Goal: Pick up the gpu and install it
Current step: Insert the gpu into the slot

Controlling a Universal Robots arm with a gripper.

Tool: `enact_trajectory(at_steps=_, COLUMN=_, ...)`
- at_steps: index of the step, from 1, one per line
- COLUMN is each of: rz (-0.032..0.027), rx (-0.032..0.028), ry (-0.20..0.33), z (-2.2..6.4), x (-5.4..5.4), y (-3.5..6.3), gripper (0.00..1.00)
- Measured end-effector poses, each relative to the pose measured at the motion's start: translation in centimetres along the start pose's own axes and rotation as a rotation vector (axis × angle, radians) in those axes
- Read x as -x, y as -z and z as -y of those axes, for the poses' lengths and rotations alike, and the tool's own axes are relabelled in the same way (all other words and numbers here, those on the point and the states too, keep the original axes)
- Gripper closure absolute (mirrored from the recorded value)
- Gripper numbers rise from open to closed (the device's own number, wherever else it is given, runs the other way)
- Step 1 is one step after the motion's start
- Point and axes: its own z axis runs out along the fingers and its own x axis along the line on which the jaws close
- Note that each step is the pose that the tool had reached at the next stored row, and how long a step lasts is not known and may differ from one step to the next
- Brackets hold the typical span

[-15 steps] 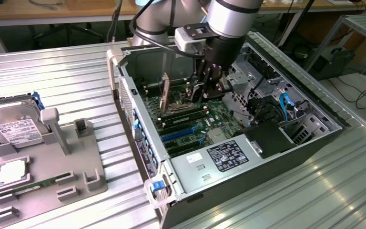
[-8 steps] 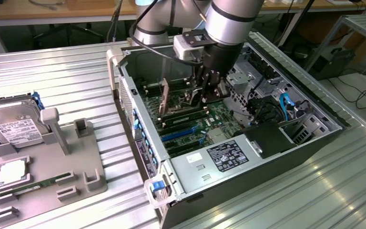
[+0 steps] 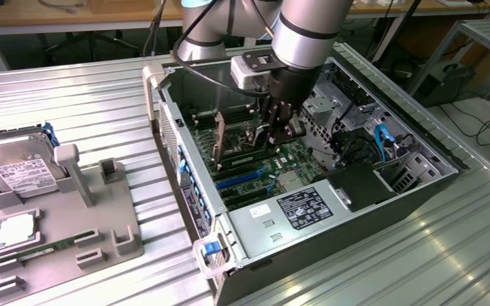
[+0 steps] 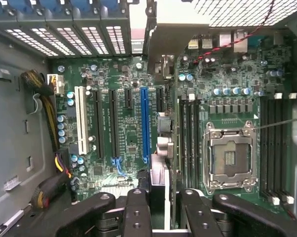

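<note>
Claw: the gripper [image 4: 158, 210] clamps the gpu [image 4: 158, 163], edge-on at lower centre, over the motherboard [image 4: 227, 94].
Slot: blue slot [image 4: 144, 123] just beside the card.
Risk: misalignment could jam the card edge against neighbouring connectors.

The motherboard [image 4: 138, 128] is green, with one blue slot [image 4: 145, 123] and one white slot [image 4: 80, 121]. The hard drive [image 3: 15, 167] is silver with a white label.

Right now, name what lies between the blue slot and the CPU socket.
In the wrist view: the gpu, edge-on, and the black memory slots.
</note>
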Motion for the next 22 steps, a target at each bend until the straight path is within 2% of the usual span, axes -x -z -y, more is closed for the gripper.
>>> enact_trajectory(at_steps=2, rz=-0.0026, rx=0.0003, ry=0.002, z=-0.08, x=0.0, y=-0.25, gripper=0.72)
enact_trajectory(at_steps=9, rz=-0.0017, rx=0.0011, ry=0.053, z=-0.16, x=-0.1, y=-1.01, gripper=0.72)
enact_trajectory(at_steps=14, rz=-0.0026, rx=0.0015, ry=0.052, z=-1.09, x=0.0, y=-1.89, gripper=0.72)
enact_trajectory(at_steps=22, rz=-0.0026, rx=0.0023, ry=0.05, z=-1.81, x=-0.1, y=-3.37, gripper=0.72)
